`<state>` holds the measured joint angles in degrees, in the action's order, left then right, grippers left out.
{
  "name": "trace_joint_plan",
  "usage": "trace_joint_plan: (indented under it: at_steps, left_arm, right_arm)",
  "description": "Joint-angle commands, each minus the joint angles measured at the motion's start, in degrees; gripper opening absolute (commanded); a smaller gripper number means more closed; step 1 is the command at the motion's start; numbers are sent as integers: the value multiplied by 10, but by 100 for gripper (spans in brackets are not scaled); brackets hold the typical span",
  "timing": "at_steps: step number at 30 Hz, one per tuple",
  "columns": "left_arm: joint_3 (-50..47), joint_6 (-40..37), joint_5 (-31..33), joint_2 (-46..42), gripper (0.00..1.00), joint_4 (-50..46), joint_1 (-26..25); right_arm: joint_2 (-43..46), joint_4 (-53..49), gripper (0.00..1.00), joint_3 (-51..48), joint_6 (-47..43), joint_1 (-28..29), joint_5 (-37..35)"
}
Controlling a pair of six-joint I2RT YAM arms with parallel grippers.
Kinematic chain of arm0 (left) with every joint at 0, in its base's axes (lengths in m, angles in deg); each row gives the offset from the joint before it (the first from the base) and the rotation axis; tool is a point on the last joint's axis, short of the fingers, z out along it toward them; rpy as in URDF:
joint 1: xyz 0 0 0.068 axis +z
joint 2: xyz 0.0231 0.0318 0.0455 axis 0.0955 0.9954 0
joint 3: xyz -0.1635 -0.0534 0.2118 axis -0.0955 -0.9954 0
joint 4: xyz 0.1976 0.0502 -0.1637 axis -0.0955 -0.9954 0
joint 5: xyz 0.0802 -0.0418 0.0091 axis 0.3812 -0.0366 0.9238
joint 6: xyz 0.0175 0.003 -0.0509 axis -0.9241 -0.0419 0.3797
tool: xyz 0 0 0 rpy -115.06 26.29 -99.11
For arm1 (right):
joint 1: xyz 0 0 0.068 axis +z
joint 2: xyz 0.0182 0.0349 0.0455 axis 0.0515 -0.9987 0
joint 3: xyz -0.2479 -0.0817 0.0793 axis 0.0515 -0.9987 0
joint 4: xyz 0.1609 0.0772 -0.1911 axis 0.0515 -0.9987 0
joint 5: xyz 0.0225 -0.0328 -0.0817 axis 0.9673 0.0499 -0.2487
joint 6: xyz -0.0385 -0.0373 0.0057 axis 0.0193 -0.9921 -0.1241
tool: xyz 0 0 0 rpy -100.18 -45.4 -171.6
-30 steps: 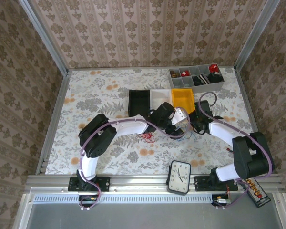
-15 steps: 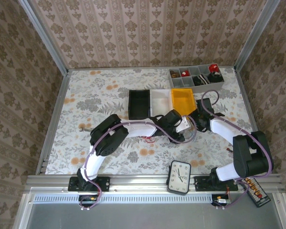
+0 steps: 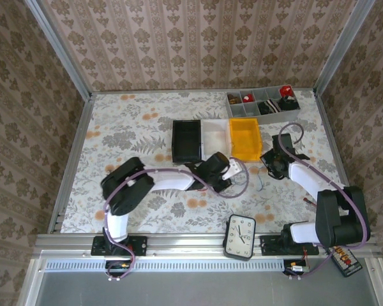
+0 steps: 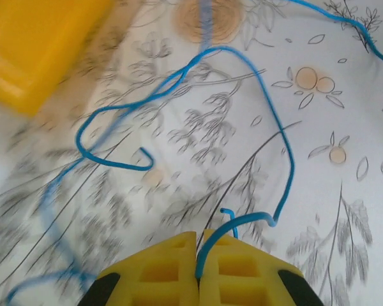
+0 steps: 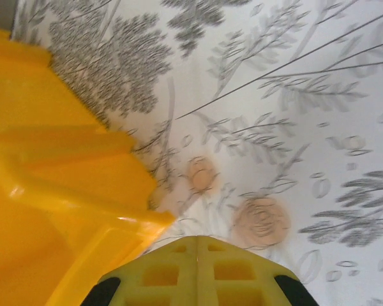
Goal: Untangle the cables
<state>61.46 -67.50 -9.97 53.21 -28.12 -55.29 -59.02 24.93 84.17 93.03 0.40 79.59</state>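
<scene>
Your left end effector [image 4: 198, 237] is clamped shut on the blue cable [image 4: 252, 219], which enters the pinch with only a short stub poking out beside it, so you are holding it close to one end. The rest of it sprawls in loose, crossing loops over the table [image 3: 134, 121], right of the middle and just on the near side of the yellow bin [image 4: 32, 51]. Your right end effector [image 5: 198, 241] sits beside the yellow bin's corner, closed with nothing between its fingers. So nothing anchors the far part of the cable. If you pull now, I'd expect the whole strand to drag along rather than open up, and the loop that crosses itself could cinch into a knot. With so little length past the fingers, a firm tug may also slide the cable out of the pinch. A sweep toward the far edge could hook a loop on the bin's corner.
</scene>
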Motion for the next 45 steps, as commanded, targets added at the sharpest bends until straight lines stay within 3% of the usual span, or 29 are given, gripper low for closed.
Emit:
trace_joint_plan:
  at_steps: [1,7,12,19,22,26,29,30,34,36,45]
  left_arm:
    - [-52,49,-6,-77,0,51,30]
    - [-172,142,-42,-179,0,112,116]
    - [-226,188,-62,-212,0,153,171]
    - [-262,233,-75,-231,0,210,222]
    - [-255,225,-90,-224,0,214,223]
    - [-235,213,-109,-201,0,208,207]
    - [-224,207,-110,-184,0,209,192]
    - [-220,204,-109,-180,0,207,186]
    - [-197,182,-116,-167,0,187,162]
    - [-185,164,-112,-163,0,170,148]
    - [-173,144,-113,-155,0,156,135]
  right_arm:
    - [29,-51,0,-20,-1,-23,-43]
    - [70,-73,0,-40,-10,-77,-64]
    - [106,-95,0,-43,-28,-145,-61]
    - [167,-127,0,-42,-55,-263,-48]
    - [182,-106,0,-44,-88,-279,-11]
    - [187,-51,0,-60,-108,-221,44]
    - [183,-20,0,-70,-119,-112,32]
    - [179,-3,4,-76,-123,-74,31]
    - [136,61,45,-87,-128,51,52]
    - [100,70,58,-77,-145,93,57]
    - [-65,24,82,31,-201,184,46]
